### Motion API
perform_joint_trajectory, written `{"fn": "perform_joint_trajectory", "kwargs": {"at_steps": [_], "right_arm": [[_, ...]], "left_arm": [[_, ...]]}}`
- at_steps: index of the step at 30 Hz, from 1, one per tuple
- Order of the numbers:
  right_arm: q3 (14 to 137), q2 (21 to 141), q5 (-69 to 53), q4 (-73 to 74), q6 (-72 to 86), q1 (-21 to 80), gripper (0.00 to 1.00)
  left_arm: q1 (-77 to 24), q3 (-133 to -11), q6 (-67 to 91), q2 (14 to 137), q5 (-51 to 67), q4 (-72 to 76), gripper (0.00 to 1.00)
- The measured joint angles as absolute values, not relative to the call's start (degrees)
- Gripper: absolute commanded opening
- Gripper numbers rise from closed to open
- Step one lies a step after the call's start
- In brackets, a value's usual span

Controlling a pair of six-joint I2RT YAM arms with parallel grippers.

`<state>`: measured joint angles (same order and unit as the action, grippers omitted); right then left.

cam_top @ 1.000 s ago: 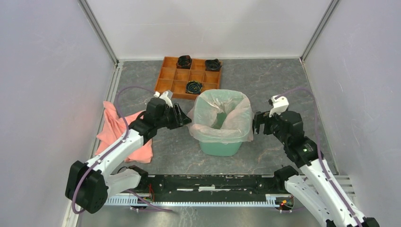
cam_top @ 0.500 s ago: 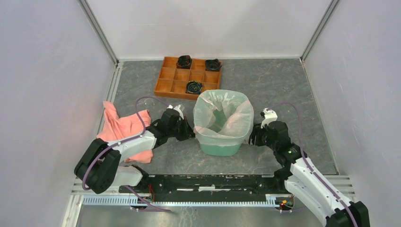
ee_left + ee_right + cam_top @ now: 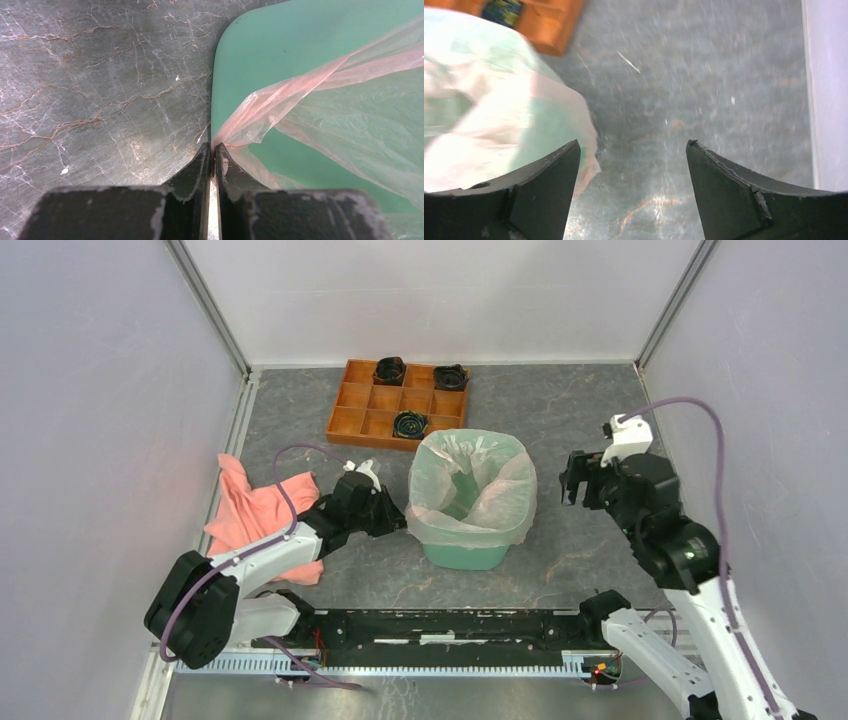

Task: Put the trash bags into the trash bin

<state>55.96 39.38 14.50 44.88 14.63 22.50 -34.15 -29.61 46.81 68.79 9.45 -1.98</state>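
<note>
The translucent pale-pink plastic film trash bag [image 3: 516,502] lines the mint-green plastic trash bin [image 3: 466,556] at frame centre, its hem pinched by the left gripper [image 3: 214,150] at the bin's left wall, likely to tug it snug over the rim; the right gripper [image 3: 633,146] hangs spread, empty, centre-right.

A robotics lab test cell: plain white wall panels [image 3: 440,300], aluminium framing [image 3: 205,305], grey marbled tabletop [image 3: 560,410].

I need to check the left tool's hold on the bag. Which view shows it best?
Left wrist: the left tool is shut on a fold of the trash bag, seen close. Top external shows it small beside the trash bin; right wrist misses it.
</note>
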Motion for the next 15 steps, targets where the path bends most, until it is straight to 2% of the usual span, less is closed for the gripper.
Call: {"fn": "perform_joint_trajectory", "kwargs": {"at_steps": [2,5,9,12,15], "right_arm": [[62.4,40.6,11.0,46.1,10.5,22.4,0.77],[70.8,44.9,-2.7,45.4,5.2,22.5,0.7],[72.2,52.7,-16.3,40.8,3.5,28.2,0.66],[72.2,59.4,-18.2,40.8,2.5,38.5,0.61],[72.1,65.0,-17.3,41.5,1.7,44.8,0.51]], "left_arm": [[-34.2,-29.6,46.8,68.7,9.4,-2.1,0.14],[-34.2,-29.6,46.8,68.6,9.5,-2.1,0.14],[-34.4,-29.6,46.8,68.1,9.4,-2.5,0.17],[-34.6,-29.4,46.8,66.9,9.3,-2.7,0.17],[-34.8,-29.4,46.8,66.2,9.3,-2.7,0.17]]}}
